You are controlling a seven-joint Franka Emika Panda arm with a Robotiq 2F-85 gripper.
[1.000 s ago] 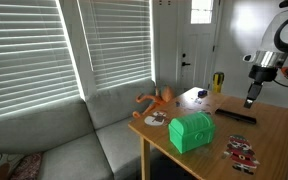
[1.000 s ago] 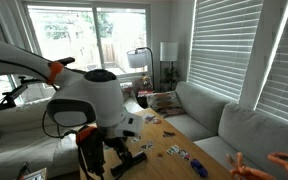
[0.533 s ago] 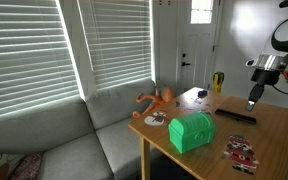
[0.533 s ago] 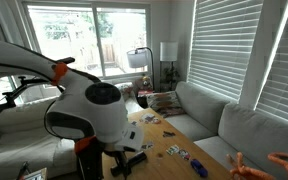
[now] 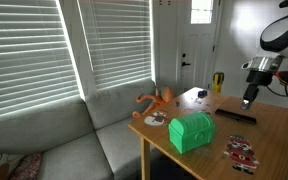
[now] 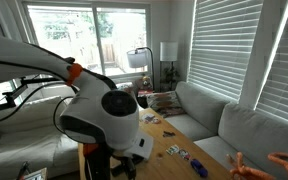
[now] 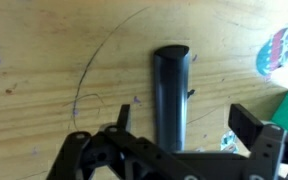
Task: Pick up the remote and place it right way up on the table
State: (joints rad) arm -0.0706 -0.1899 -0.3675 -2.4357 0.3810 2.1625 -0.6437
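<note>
The remote [image 5: 236, 115] is a slim black bar lying flat on the tan wooden table [image 5: 274, 135], behind the green chest [image 5: 192, 131]. My gripper [image 5: 248, 99] hangs just above it. In the wrist view the remote [image 7: 171, 85] runs lengthwise between my fingers [image 7: 249, 125], and the gripper [image 7: 184, 118] is open with the jaws wide apart, clear of the remote on both sides. In an exterior view the arm's body [image 6: 109, 118] hides most of the remote.
A red-and-white patterned flat item [image 5: 241, 152] lies near the table's front edge. An orange toy [image 5: 159, 99] sits at the table's sofa-side edge. The grey sofa [image 5: 64, 150] stands beside the table. Small stickers [image 6: 174, 151] dot the tabletop.
The arm has moved slightly in an exterior view and now hides most of the remote there. The gripper has shifted slightly over the remote. The remote has not moved.
</note>
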